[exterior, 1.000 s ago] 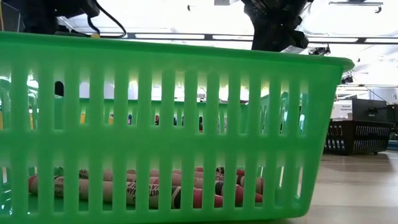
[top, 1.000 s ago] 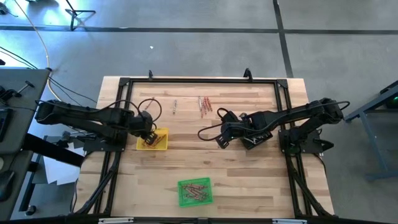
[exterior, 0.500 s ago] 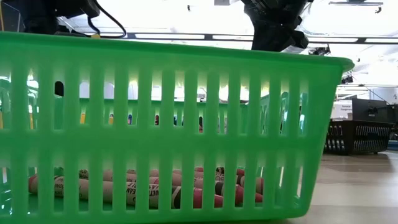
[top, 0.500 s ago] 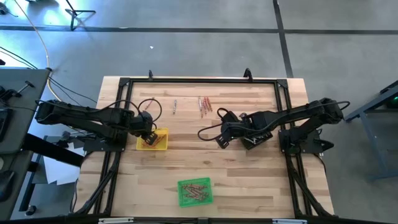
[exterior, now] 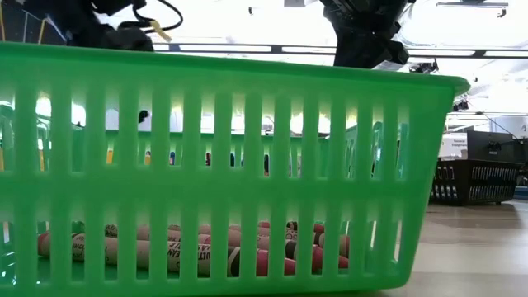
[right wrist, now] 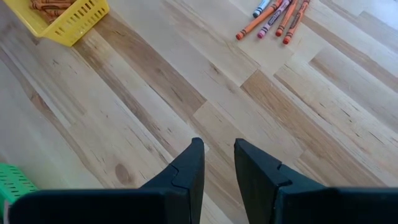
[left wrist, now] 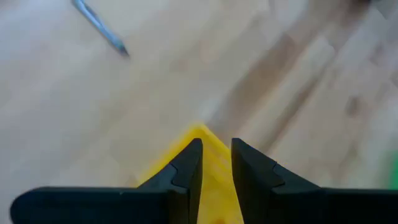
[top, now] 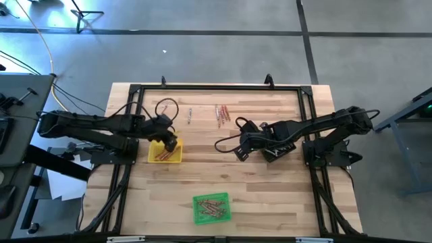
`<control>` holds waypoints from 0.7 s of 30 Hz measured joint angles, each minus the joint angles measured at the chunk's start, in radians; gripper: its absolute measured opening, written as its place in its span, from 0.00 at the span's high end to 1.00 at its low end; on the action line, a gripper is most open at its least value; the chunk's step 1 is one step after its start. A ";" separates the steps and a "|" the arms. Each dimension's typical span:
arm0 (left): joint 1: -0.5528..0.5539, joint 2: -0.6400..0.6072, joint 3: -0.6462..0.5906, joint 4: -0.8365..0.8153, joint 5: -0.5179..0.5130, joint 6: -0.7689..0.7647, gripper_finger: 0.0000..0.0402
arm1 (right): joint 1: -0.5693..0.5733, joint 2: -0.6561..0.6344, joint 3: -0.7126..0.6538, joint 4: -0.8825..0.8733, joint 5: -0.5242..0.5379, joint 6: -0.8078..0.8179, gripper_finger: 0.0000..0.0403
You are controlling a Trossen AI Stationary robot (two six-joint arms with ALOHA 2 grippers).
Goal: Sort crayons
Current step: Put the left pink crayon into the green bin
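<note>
Partly sorted: crayons (top: 211, 206) in green tray (top: 198, 217) and yellow tray (top: 175, 158); loose crayons (top: 222, 114) remaining; both grippers narrowly parted, empty.

left end effector (top: 169, 142) — risen, parted

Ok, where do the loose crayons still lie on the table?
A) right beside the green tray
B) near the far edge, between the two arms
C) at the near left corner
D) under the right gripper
B: in the high view the loose crayons lie on bare wood near the far edge, apart from the yellow tray and green tray.
</note>
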 joint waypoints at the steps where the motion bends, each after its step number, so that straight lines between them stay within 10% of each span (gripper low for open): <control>1: 0.019 0.000 0.000 0.009 -0.021 0.024 0.82 | 0.000 0.000 0.000 0.000 0.000 0.001 0.79; 21: 0.534 0.328 0.028 -0.030 0.104 0.368 0.82 | 0.000 0.000 0.000 0.063 0.013 0.009 0.79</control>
